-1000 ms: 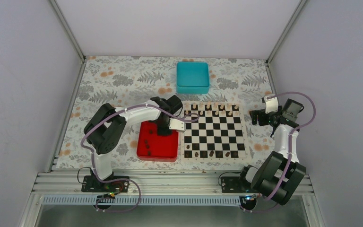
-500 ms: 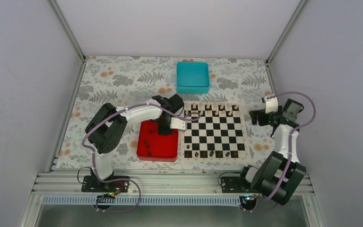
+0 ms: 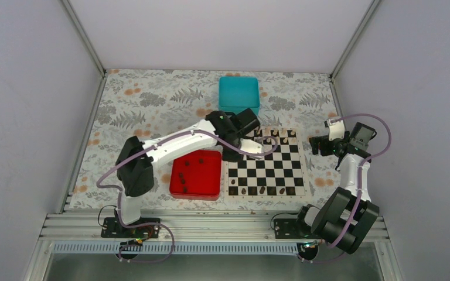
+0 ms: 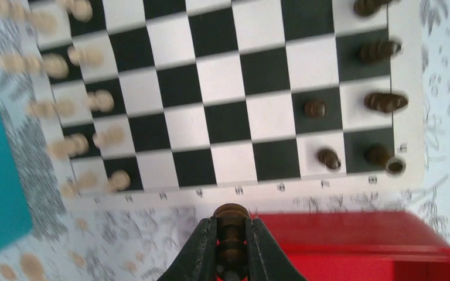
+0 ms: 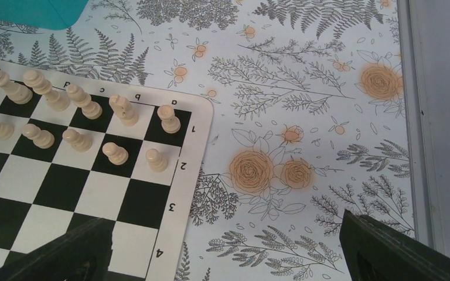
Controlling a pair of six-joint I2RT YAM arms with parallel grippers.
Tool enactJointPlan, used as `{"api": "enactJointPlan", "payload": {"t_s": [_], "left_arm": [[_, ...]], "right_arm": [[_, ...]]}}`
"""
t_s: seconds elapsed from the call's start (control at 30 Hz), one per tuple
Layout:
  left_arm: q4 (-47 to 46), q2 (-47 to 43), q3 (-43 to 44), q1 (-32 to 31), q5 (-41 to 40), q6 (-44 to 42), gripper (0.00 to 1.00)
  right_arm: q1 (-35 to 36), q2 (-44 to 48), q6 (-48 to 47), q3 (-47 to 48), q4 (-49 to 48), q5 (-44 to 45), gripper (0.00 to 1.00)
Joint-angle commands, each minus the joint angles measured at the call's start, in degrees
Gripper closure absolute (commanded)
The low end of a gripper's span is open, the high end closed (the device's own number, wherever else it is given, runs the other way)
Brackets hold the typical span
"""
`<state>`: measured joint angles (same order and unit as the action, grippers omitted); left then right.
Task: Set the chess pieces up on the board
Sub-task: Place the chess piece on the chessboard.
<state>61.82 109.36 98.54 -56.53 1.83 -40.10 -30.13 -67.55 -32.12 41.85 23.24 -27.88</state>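
Seen from above, two robot arms stand at the near edge of a table covered with a floral cloth (image 3: 152, 99). The left arm reaches forward past a red tray (image 3: 194, 196) and over the left edge of the chessboard (image 3: 266, 165). Its wrist camera shows the left gripper (image 4: 232, 227) pinched narrow on one dark chess piece (image 4: 232, 212), whose rounded top pokes out past the fingertips, above the board's left edge. Other dark pieces (image 4: 385, 102) stand on the two rows of the board nearest the robot, and a few loose dark pieces (image 3: 182, 177) lie in the tray. Pale cream pieces (image 5: 116, 153) stand in the two far rows. A teal box (image 3: 239, 95) sits on the cloth beyond the board's far left corner, apart from it. The right gripper (image 5: 228, 257) hangs over the cloth just off the board's far right corner, its fingers spread wide with nothing between them.
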Motion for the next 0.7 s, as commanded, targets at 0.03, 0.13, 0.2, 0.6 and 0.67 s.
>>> {"api": "enactJointPlan", "payload": {"t_s": [0.03, 0.13, 0.2, 0.6, 0.67], "left_arm": [[2.4, 8.2, 8.6, -4.5, -0.4, -0.3, 0.89], [3.1, 12.9, 12.7, -6.1, 0.2, -1.0, 0.89], [3.4, 15.3, 14.4, -6.9, 0.9, -1.5, 0.89], [2.9, 21.3, 15.3, -9.4, 3.9, -2.6, 0.85], [2.7, 21.7, 15.5, -9.6, 4.3, -2.6, 0.85]], "right_arm": [[-0.6, -0.5, -1.0, 1.3, 0.4, -1.7, 0.0], [-0.6, -0.6, -1.0, 1.4, 0.5, -1.8, 0.0], [-0.6, -0.6, -1.0, 1.3, 0.6, -1.8, 0.0], [-0.6, -1.4, -1.2, 1.3, 0.6, -2.2, 0.0], [-0.6, -1.4, -1.3, 1.3, 0.7, -2.3, 0.0]]}}
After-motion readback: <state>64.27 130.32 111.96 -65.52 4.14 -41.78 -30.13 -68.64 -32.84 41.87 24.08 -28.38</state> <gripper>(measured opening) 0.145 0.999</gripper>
